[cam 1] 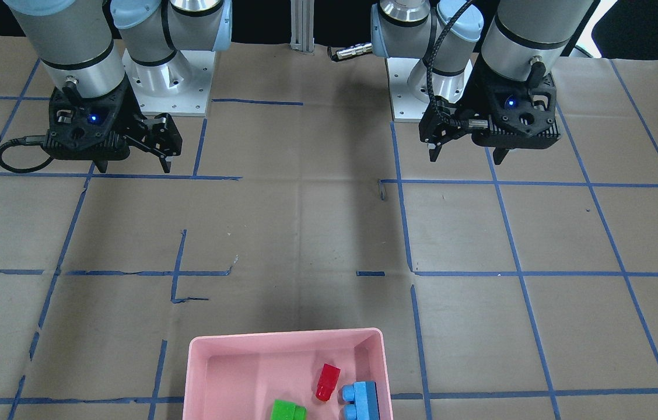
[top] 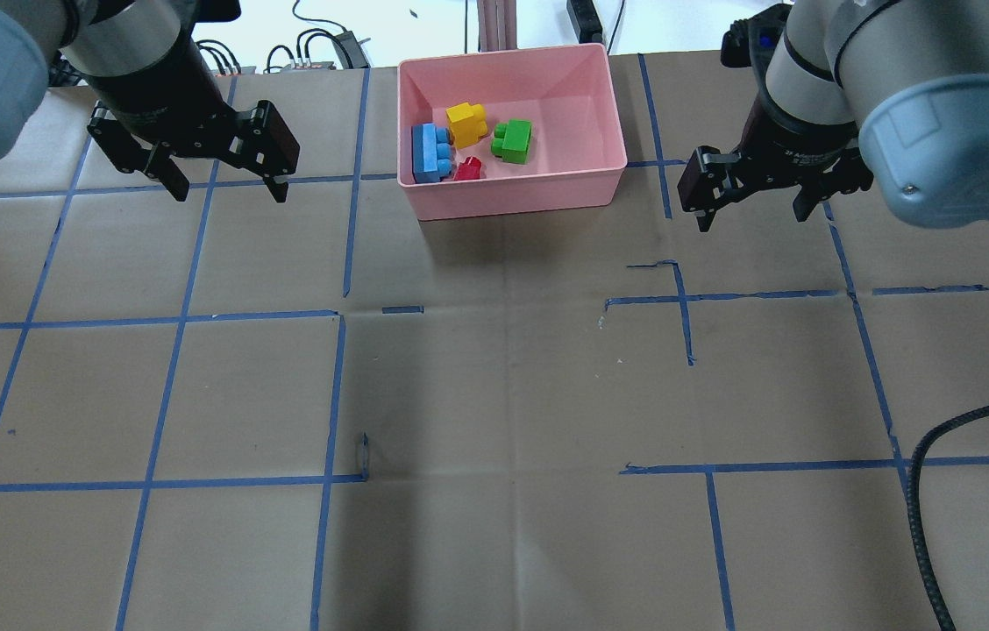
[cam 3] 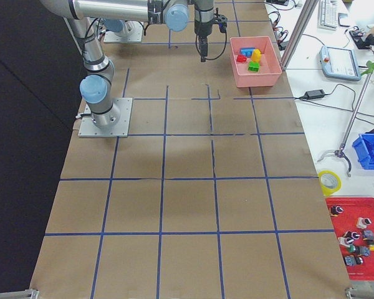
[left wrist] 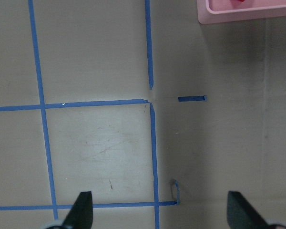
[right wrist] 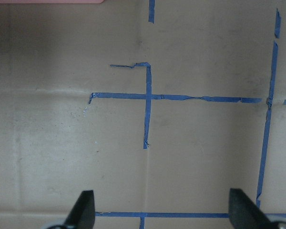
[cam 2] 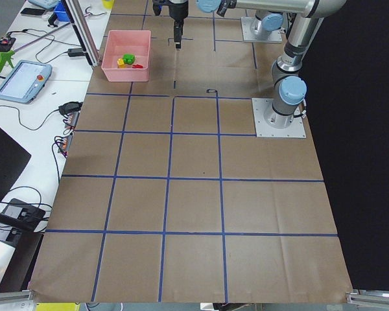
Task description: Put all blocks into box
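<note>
The pink box (top: 516,188) stands at the table's far middle edge. Inside it lie the blue block (top: 430,152), yellow block (top: 466,124), green block (top: 513,140) and red block (top: 467,169). The front view shows the box (cam 1: 282,344) with the red (cam 1: 326,382), blue (cam 1: 361,399) and green (cam 1: 288,411) blocks; the yellow one is out of that frame. My left gripper (top: 231,194) is open and empty, left of the box above the table. My right gripper (top: 753,219) is open and empty, right of the box. The left wrist view shows the box's corner (left wrist: 248,14).
Brown paper with a blue tape grid (top: 337,315) covers the table. The two arm bases (cam 1: 168,87) (cam 1: 422,93) stand at the robot's side. Cables and a pendant (cam 2: 23,81) lie on a side bench beyond the box. A red parts tray (cam 3: 355,237) stands off the table.
</note>
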Controlling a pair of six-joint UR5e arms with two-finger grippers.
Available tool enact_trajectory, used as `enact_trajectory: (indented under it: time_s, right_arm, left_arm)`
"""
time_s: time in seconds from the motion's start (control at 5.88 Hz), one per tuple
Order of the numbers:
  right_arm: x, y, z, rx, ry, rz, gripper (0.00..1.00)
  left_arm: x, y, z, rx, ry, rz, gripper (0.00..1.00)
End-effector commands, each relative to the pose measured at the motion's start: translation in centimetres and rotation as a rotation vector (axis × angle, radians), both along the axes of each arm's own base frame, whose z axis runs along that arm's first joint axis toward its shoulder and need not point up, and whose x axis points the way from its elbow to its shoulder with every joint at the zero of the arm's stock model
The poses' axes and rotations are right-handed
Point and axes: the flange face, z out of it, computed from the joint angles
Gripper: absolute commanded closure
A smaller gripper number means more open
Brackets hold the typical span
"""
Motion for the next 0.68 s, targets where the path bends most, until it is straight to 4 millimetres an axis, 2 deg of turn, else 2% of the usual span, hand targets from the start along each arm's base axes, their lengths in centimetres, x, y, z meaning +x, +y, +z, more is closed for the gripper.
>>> enact_trajectory:
  time_s: [0.0,0.34,0.51]
  right_arm:
    - [-0.1,0.0,-0.1,0.002,0.0,-0.002,0.0]
    - [-0.1,0.0,0.0,0.0,-0.002,-0.002,0.0]
    - [-0.1,0.0,0.0,0.0,-0.002,-0.002,0.0]
  left_arm:
    - [-0.2,0.2,0.2,-0.004,0.024,0.0,0.0]
    - [0.0,0.3,0.0,0.001,0.022,0.0,0.0]
    - [1.1,0.0,0.0,-0.001,0.025,0.018,0.0]
